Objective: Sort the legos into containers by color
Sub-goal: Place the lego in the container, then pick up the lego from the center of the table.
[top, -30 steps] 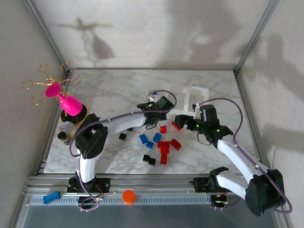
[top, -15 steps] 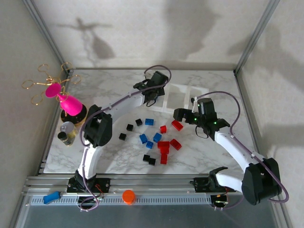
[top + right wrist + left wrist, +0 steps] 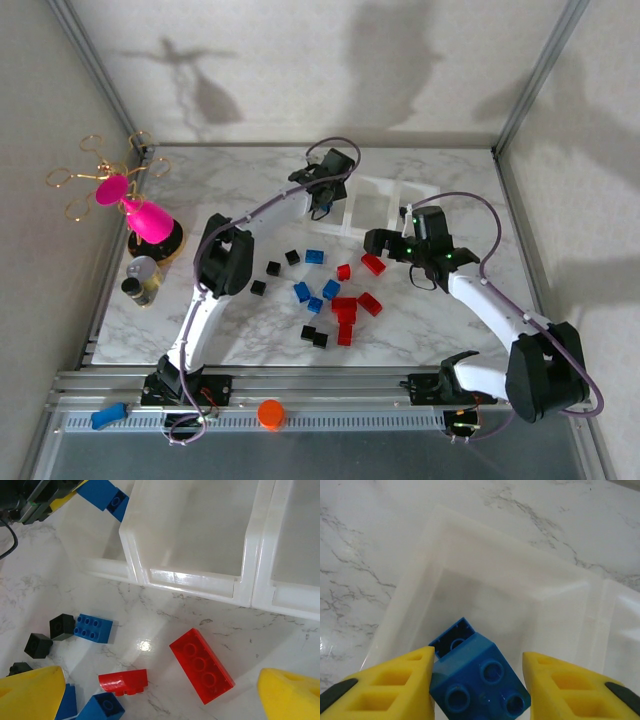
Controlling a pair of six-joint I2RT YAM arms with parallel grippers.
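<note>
Now | left gripper clamps studded blue brick (glossy) over translucent bin, seemingly leftmost | right gripper spread wide

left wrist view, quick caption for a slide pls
Left gripper holding a blue lego over the end white container.

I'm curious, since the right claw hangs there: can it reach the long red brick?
Probably yes. The right gripper is wide open above the red brick, which lies flat on the table, apart from the bins and the small red brick.
</note>
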